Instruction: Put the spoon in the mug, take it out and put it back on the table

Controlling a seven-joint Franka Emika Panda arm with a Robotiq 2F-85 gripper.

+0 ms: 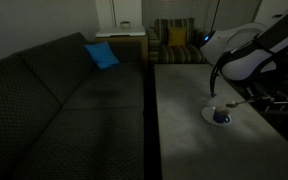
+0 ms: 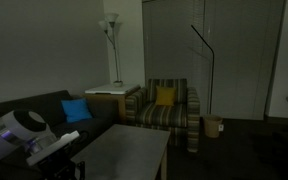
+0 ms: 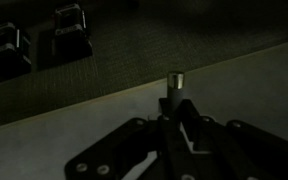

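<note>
Pinching spoon [image 3: 175, 82] nearly level in closed claw [image 1: 216, 94], reaching towards mug [image 1: 222, 118]; long axis pointing sideways, mug sitting just below.

A dark patterned sofa [image 1: 54, 95] is stretching along one side in an exterior view, a blue pillow [image 1: 101, 55] leaning at its far end. A striped armchair [image 2: 164, 110] is holding a yellow cushion [image 2: 164, 96]. A floor lamp [image 2: 110, 22] is standing behind a side table [image 2: 116, 95], and a wastebasket [image 2: 213, 126] is sitting on the floor.
</note>
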